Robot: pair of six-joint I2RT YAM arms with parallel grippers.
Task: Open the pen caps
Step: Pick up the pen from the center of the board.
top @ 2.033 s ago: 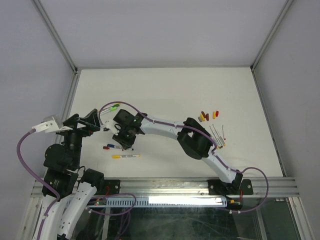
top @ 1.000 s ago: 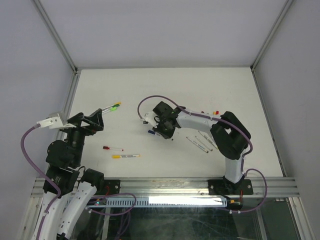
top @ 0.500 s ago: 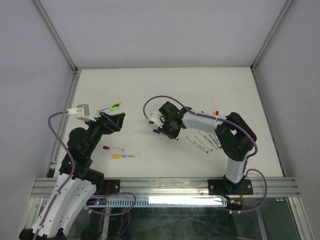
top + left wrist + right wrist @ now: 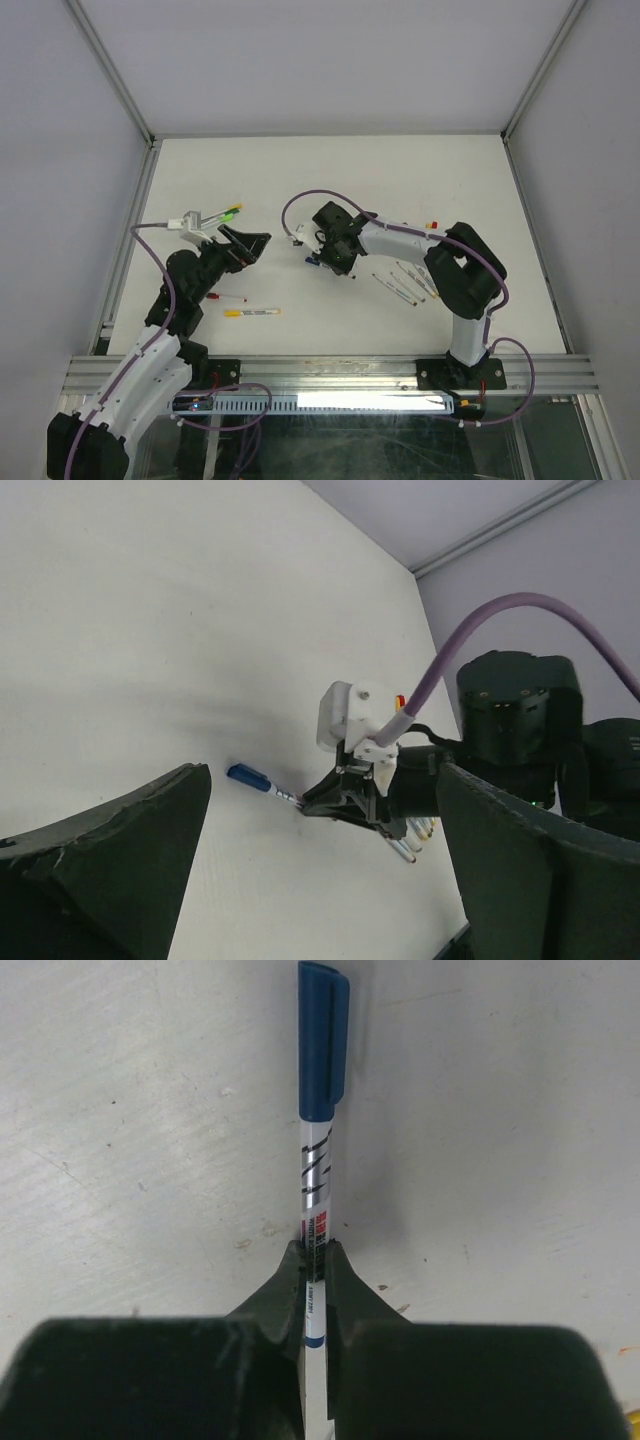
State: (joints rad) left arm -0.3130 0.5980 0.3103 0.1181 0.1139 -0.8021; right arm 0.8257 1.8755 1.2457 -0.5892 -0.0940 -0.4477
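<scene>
Right wrist view: blue pen is being clamped at the barrel by the right gripper, over the table. Its blue cap is being pointed along the pen axis toward the wide-spread left gripper, near but apart.

From the right wrist I lose the back end of the blue pen where it slips between the fingers of the right gripper pinched on it; from above, that gripper covers only the pen's middle; the loose pens beside the right arm are too small for me to read their end colours; the pen caps behind that arm are partly covered; the left gripper has its spread fingers cut off by the left wrist view's edges.
</scene>
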